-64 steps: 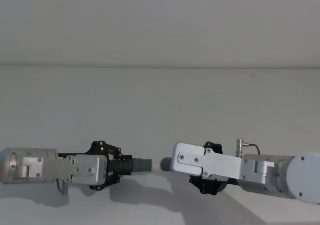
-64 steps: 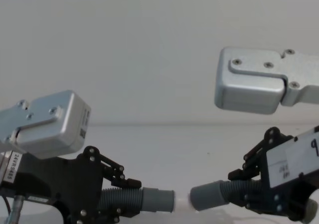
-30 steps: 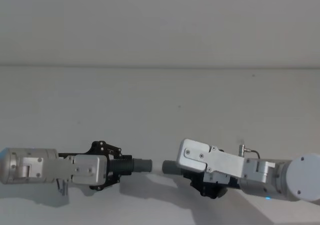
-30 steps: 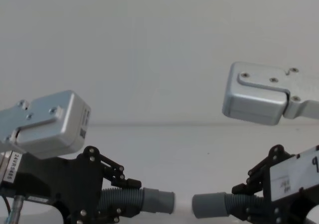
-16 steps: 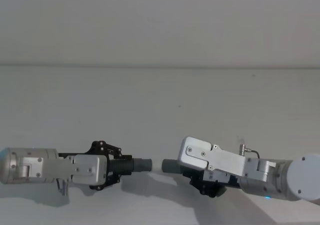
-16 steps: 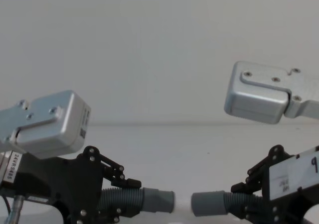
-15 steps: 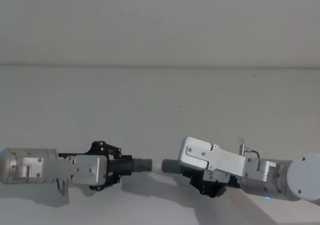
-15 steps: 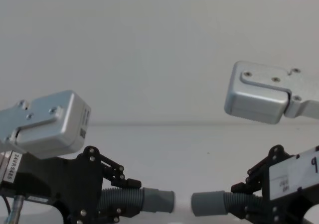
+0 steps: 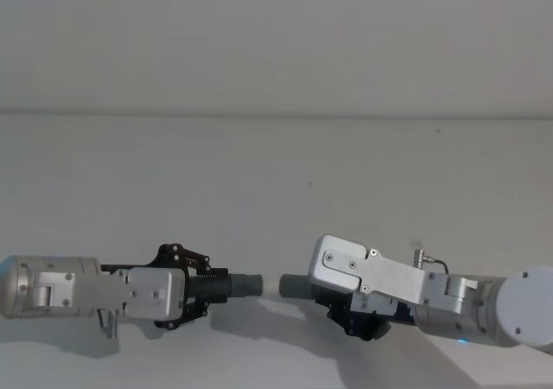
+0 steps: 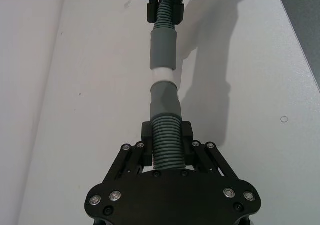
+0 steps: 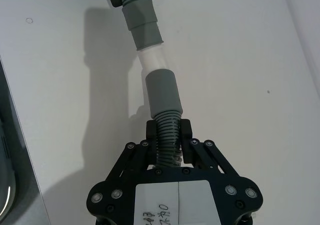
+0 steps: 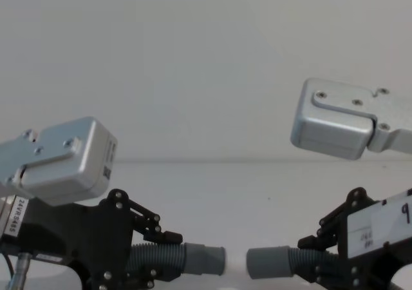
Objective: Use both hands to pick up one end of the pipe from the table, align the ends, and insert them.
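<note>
Pipe halves held end to end above the desk [image 9: 276,173]

Left tool [image 12: 154,259] grips the spigot piece [image 10: 166,135], right tool [image 12: 322,264] grips the plain-cuff piece [image 11: 162,97]; both are level, so the white spigot [image 10: 162,76] faces the cuff for insertion.

A: What colour are the two hose pieces?

B: Both dark grey. The left hose piece [image 10: 167,147] has fine ribbing all round its body and ends in a smooth grey cuff [image 10: 164,97] with a white spigot [image 10: 162,75]. The right hose piece [image 11: 167,135] is ribbed the same way, with a plain smooth grey cuff [image 11: 162,90].

A: And the claws?

B: The left claw [image 10: 167,137] is black with small silver screw heads. The right claw [image 11: 169,137] is black too and carries a white label with dark handwriting. The housings above them are matt silver.

A: The surface?

B: The worktop [image 9: 276,181] is plain white, unpatterned, with soft grey shadows.
</note>
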